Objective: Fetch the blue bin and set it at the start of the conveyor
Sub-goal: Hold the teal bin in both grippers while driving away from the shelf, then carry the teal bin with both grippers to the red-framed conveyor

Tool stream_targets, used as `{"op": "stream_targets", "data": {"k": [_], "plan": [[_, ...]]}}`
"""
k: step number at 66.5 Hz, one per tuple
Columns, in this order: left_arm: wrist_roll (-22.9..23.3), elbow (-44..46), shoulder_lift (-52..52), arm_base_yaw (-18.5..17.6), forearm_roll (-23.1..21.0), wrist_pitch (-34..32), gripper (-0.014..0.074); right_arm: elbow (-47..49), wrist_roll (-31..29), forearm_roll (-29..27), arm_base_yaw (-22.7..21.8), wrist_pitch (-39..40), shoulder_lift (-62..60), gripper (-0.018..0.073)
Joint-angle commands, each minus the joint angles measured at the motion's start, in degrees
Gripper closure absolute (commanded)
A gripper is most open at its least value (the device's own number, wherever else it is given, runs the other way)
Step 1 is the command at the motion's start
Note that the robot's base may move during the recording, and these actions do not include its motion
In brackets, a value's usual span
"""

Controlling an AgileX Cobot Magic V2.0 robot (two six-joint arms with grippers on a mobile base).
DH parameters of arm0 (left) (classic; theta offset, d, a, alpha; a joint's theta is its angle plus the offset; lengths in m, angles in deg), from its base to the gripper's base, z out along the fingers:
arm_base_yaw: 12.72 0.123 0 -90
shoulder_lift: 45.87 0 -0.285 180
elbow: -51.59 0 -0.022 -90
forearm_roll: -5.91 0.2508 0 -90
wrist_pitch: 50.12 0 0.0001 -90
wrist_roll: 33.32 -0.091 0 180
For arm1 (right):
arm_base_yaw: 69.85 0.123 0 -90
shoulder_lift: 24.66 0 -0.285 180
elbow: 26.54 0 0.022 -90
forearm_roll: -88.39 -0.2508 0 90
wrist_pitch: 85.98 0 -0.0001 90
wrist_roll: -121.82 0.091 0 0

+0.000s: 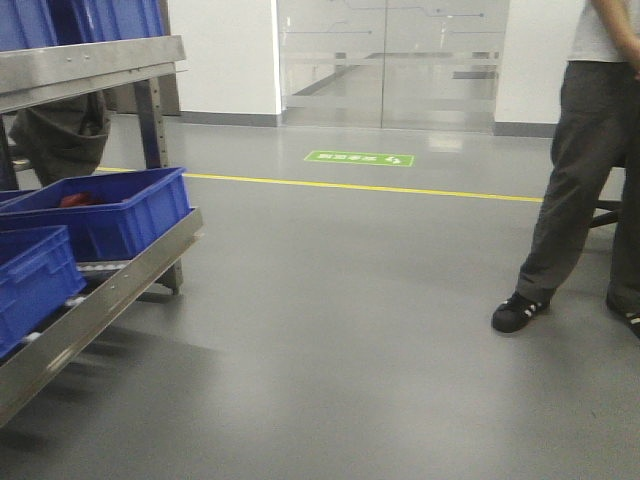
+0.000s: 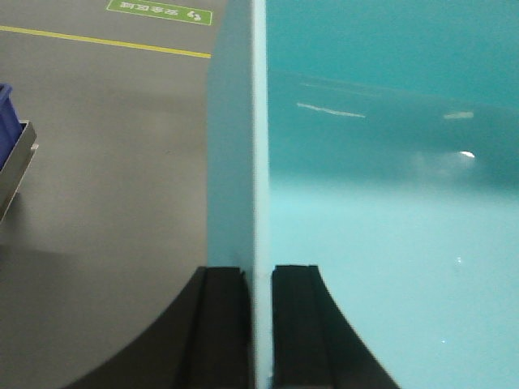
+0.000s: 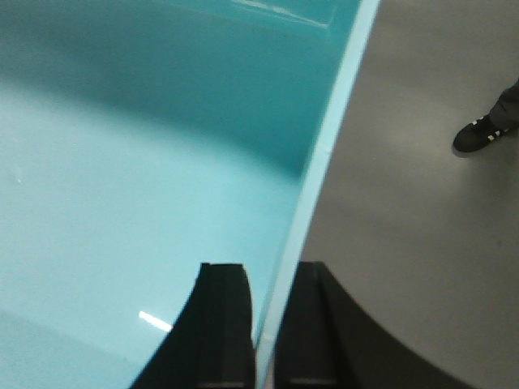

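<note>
The blue bin (image 2: 389,243) is a pale aqua tub, held off the grey floor between both arms. My left gripper (image 2: 259,271) is shut on its left wall, one finger (image 2: 223,324) outside and one inside. On the opposite side, my right gripper (image 3: 274,271) is shut on the bin's (image 3: 122,186) right rim, again with one finger (image 3: 227,324) inside and one outside. The bin's inside looks bare. It does not show in the front view. The conveyor start is out of view.
A stainless-steel rack (image 1: 110,290) with dark blue ribbed bins (image 1: 110,210) stands at the left; its corner (image 2: 16,170) shows in the left wrist view. A person (image 1: 580,170) stands at the right, shoe (image 3: 478,134) near the bin. A yellow line (image 1: 360,186) crosses the floor.
</note>
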Motion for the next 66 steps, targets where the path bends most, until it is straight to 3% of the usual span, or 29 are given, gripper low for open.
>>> {"op": "stream_targets", "data": {"k": [1,66], "plan": [[0.6,0.8,-1.1,-0.3,-2.7,-5.0,0.0708,0.4,-1.7,0.2,0.0,1.4,-0.5,0.0711],[0.6,0.8,-1.1,-0.3,-2.7,-5.0,0.0708,0.4,-1.7,0.2,0.0,1.4,-0.5,0.0711]]}}
